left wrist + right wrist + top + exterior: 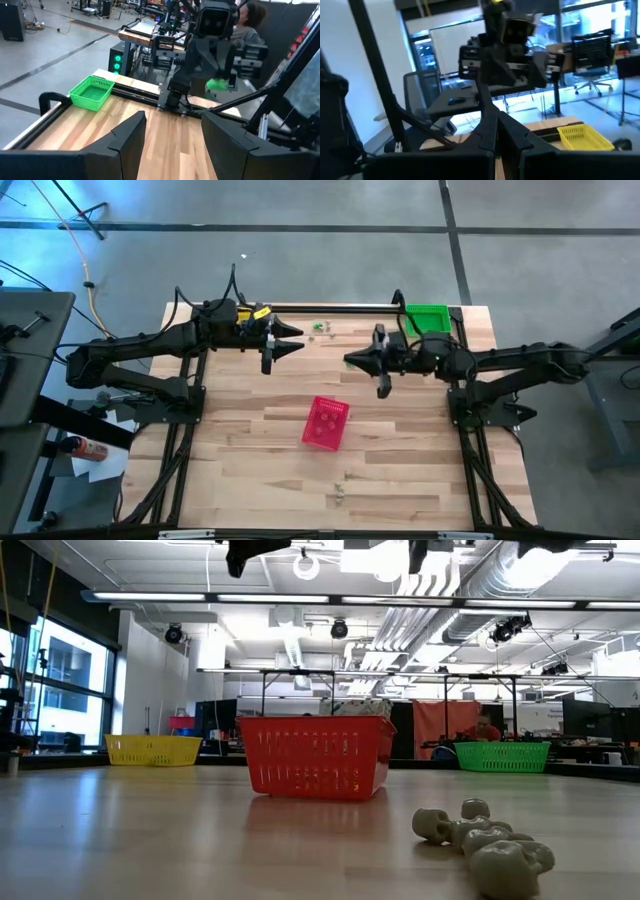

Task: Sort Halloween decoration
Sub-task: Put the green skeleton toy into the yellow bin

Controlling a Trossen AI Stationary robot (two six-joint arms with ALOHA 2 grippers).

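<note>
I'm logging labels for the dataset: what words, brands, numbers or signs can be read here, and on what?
None can be read: no text shows on the red basket, the green basket, the yellow basket, the arms or the table.

baskets: 3 – pink [326, 423], green [427, 318], yellow [153, 749] | arms: 2

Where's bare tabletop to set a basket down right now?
Bare wood lies left and right of the pink basket, and along the near edge around the small trinkets. It is crowded at the far edge: green basket, green trinkets and both raised arms.
</note>
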